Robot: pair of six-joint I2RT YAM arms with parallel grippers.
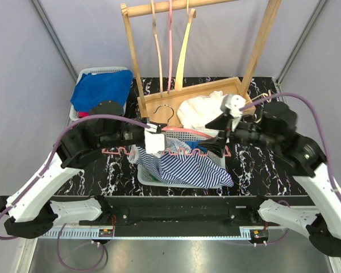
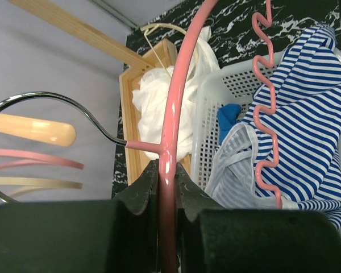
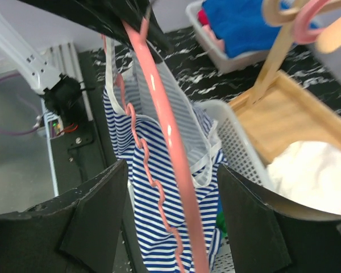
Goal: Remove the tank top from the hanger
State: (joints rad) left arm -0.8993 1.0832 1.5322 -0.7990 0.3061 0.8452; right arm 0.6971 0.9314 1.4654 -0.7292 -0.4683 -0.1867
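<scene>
**Figure.** The pink hanger (image 1: 120, 152) lies with its long axis left to right above the white basket (image 1: 146, 178). The striped tank top (image 1: 184, 169) hangs from it, draped over the basket. The left wrist view shows the left gripper (image 2: 166, 170) clenched on the hanger just below the hook. The right gripper (image 3: 171, 168) is released, with one finger on each side of the hanger. The metal hook (image 2: 57, 99) is cut off at the frame edge.

Glossy pink hanger (image 2: 169, 114), soft striped cloth tank top (image 2: 307, 114), matt wooden rack (image 1: 132, 57)
</scene>
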